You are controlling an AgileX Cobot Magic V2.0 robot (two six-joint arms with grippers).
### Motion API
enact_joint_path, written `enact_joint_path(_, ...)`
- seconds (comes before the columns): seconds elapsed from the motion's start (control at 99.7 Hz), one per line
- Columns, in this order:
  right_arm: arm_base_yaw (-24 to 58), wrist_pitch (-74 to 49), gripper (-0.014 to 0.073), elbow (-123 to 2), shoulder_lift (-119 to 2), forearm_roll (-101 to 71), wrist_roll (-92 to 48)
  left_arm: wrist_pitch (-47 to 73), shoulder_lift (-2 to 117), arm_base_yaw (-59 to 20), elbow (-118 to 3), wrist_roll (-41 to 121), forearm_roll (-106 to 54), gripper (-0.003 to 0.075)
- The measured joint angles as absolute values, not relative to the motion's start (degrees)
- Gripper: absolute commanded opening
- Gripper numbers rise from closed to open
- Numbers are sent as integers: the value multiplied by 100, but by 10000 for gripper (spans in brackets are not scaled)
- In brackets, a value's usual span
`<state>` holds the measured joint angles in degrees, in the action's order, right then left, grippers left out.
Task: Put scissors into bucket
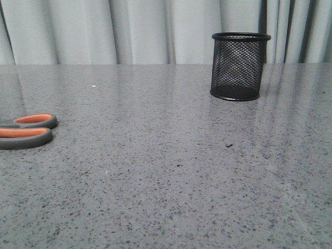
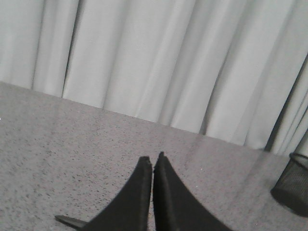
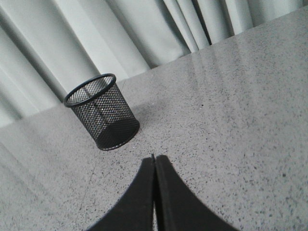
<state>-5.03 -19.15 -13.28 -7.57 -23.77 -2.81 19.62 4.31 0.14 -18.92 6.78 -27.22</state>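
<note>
Lying at the table's [image 1: 166, 171] left edge, scissors [image 1: 27, 130] sit well apart from the bucket [image 1: 240, 66]; both jaws clenched, grasping nothing.

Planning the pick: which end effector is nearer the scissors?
Left, probably. The scissors lie far left; the left end effector has a blade-like tip beside it, while the right end effector faces the bucket.

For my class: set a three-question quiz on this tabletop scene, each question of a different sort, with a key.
1. True or false: the scissors already sit inside the bucket.
2. In the front view, the bucket stands: A) far right, B) near left, C) centre front.
3. Fill in: the left gripper and right gripper both have their fingers ____.

Key: 1 false, they lie on the table at the left edge; 2 A; 3 shut.
</note>
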Motion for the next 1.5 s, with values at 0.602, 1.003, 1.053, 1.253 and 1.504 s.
enact_joint_path(0.602,-36,-4637,-65,-4395,-4011,-1356,-379,4789,3556,14,-4449,1532,-1705,-19)
enact_joint_path(1.003,27,-4741,392,-4467,-4020,-1439,-549,5316,3716,14,-4463,1811,-1813,388)
enact_joint_path(1.053,27,-4760,392,-4467,-4020,-1479,-562,5404,3719,14,-4463,1861,-1813,387)
enact_joint_path(1.253,88,-4768,392,-4467,-4020,-1549,-602,5707,3965,14,-4722,2274,-1946,387)
enact_joint_path(1.504,300,-4778,392,-4467,-4020,-1586,-614,6679,5008,14,-5660,3220,-1949,387)
